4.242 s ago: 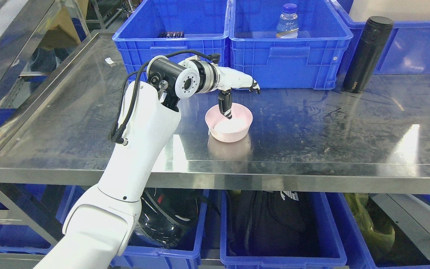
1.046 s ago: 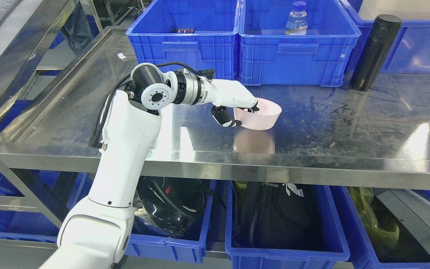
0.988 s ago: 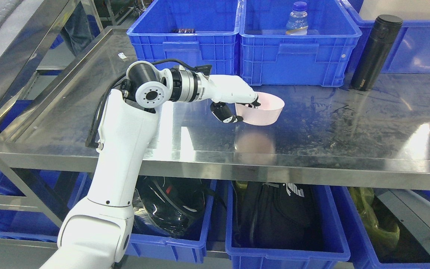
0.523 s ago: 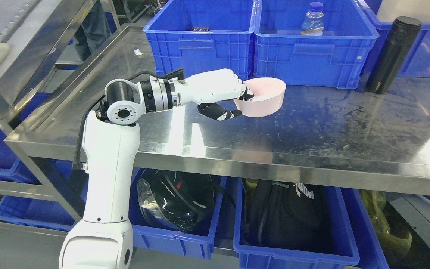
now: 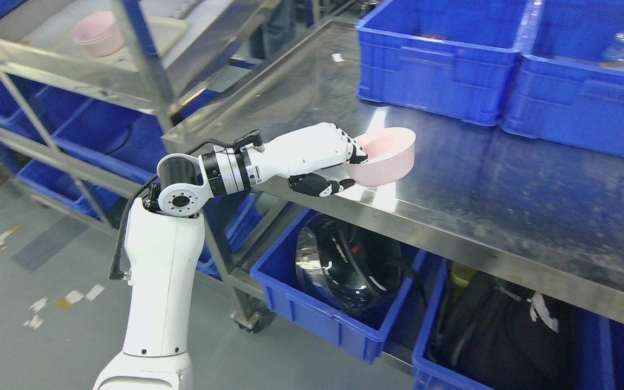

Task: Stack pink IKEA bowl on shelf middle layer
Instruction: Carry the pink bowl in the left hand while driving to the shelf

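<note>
My left hand (image 5: 344,168) is shut on the rim of a pink bowl (image 5: 388,157), fingers inside and thumb underneath. It holds the bowl tilted, above the near edge of the steel table (image 5: 507,179). A steel shelf (image 5: 63,70) stands at the upper left. On its upper visible level sits a stack of pink bowls (image 5: 98,33), far from my hand. My right arm is out of view.
Blue crates (image 5: 436,70) line the back of the table; one holds a water bottle (image 5: 623,49). Blue bins under the table hold a black helmet (image 5: 344,271) and a black bag (image 5: 491,330). Grey floor lies between table and shelf.
The camera has swung to the left, so the shelf with the pink bowls has come into view. My left hand still holds the lifted bowl, now over the table's near edge.
</note>
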Robot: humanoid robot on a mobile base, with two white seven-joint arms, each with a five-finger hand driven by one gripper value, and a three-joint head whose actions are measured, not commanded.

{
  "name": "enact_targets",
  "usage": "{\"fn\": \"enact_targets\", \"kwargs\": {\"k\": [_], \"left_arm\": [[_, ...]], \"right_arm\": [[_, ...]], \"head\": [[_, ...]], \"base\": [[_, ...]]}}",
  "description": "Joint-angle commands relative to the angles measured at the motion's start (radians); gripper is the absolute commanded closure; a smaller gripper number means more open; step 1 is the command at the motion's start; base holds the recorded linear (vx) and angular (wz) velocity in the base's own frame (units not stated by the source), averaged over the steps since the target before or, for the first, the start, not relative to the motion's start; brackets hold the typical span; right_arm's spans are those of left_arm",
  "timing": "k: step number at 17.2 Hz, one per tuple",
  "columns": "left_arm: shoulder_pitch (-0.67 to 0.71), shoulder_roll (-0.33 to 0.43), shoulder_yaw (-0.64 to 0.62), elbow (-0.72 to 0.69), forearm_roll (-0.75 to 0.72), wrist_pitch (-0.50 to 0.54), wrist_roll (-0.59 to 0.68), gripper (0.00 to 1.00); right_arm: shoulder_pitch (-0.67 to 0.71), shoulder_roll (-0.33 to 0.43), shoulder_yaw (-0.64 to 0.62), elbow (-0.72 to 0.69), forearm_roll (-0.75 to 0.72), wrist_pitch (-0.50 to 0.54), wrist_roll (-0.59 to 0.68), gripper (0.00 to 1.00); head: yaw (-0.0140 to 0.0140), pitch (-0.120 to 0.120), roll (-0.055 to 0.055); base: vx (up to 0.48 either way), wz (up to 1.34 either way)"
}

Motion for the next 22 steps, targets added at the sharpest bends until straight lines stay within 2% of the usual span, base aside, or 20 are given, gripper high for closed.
{"fn": "enact_targets", "kwargs": {"k": [1,12,22], "left_arm": [[0.034,0.013,-0.032,-0.053,0.005,0.000,0.003,0.98],[0.034,0.013,-0.034,-0.067,0.005,0.000,0.006,0.98],[0.034,0.013,-0.041,-0.067,0.005,0.000,0.026,0.98]], "right_arm": [[0.005,-0.017,0.000,-0.017,0.000,-0.001,0.000,0.00],[0.005,-0.017,0.000,-0.017,0.000,-0.001,0.000,0.00],[0.005,-0.017,0.000,-0.017,0.000,-0.001,0.000,0.00]], "head": [[0.0000,0.000,0.000],[0.0000,0.000,0.000],[0.0000,0.001,0.000]], "base": [[0.000,1.13],[0.055,1.22],[0.228,0.60]]}}
